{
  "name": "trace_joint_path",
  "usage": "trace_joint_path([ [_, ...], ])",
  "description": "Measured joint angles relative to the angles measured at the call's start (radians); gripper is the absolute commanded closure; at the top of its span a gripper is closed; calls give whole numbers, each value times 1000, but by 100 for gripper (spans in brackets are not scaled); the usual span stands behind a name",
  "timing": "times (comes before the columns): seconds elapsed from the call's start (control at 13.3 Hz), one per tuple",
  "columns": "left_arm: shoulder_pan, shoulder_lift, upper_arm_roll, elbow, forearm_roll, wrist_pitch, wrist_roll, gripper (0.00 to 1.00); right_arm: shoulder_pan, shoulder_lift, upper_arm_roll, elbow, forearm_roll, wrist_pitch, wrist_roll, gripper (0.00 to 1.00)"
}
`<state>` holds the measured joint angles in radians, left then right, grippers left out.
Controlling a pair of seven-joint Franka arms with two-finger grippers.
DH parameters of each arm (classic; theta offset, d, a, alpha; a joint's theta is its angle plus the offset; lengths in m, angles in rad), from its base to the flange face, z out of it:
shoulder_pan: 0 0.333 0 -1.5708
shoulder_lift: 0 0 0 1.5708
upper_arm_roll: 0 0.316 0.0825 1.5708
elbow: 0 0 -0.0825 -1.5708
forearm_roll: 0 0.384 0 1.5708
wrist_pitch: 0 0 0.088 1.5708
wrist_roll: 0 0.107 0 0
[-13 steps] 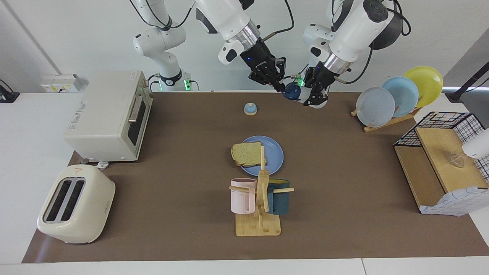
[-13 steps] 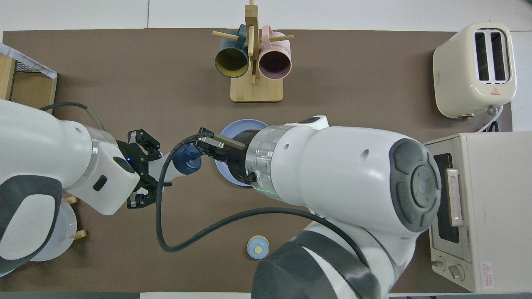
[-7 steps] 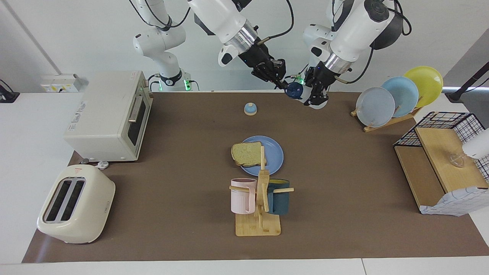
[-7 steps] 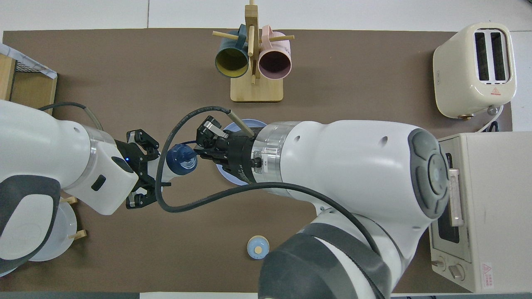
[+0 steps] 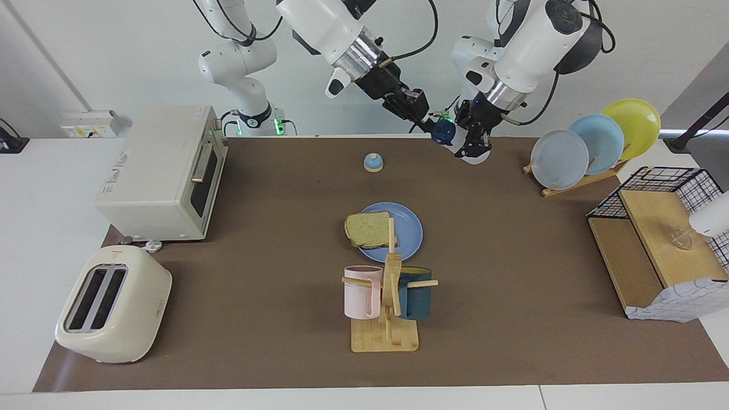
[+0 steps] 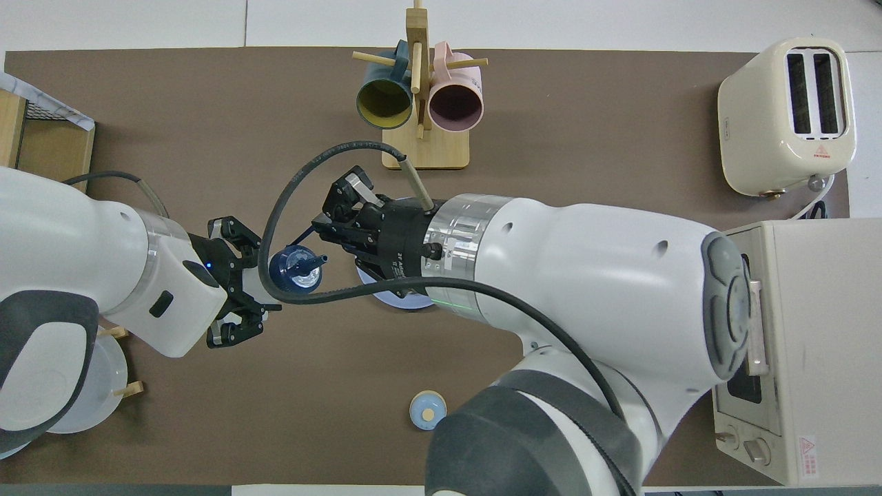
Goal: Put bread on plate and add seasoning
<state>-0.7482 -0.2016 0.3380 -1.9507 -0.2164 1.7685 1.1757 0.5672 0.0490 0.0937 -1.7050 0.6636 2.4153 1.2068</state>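
Observation:
The bread (image 5: 369, 229) lies on the blue plate (image 5: 408, 232) in the middle of the table, overhanging its rim toward the right arm's end. My left gripper (image 5: 471, 149) is shut on the white body of the seasoning (image 5: 443, 132), holding it tilted in the air over the table. My right gripper (image 5: 431, 121) is shut on the loop of its navy cap. From overhead the cap (image 6: 293, 270) shows a small spout between the left gripper (image 6: 258, 279) and right gripper (image 6: 318, 234). There the right arm hides the bread and most of the plate (image 6: 393, 300).
A small blue-topped bell (image 5: 373, 162) sits nearer to the robots than the plate. A mug rack (image 5: 387, 307) stands farther out. The oven (image 5: 162, 173) and toaster (image 5: 114, 304) are at the right arm's end. A plate rack (image 5: 592, 142) and wire shelf (image 5: 660, 239) are at the left arm's end.
The right gripper has turned and pulled up on the cap's loop, and the spout now shows. The bottle has shifted slightly toward the left arm's end. Bread and plate have not moved.

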Motion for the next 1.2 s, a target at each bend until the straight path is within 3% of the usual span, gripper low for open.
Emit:
trace_joint_path([
  [0.23, -2, -1, -1, -2, 0, 0, 0, 100, 0, 0, 0, -3, 0, 0, -93, 99],
  [0.3, -2, -2, -1, -4, 0, 0, 0, 100, 0, 0, 0, -8, 0, 0, -133, 22],
  [0.38, -2, -2, -1, -5, 0, 0, 0, 100, 0, 0, 0, -13, 0, 0, -164, 0],
  [0.68, -2, -3, -1, -8, 0, -1, 0, 100, -10, -4, -2, -28, -24, -24, -250, 0],
  [1.2, -2, -4, 0, -8, 0, -1, 0, 100, -136, -28, -11, -30, -295, -318, -604, 0],
])
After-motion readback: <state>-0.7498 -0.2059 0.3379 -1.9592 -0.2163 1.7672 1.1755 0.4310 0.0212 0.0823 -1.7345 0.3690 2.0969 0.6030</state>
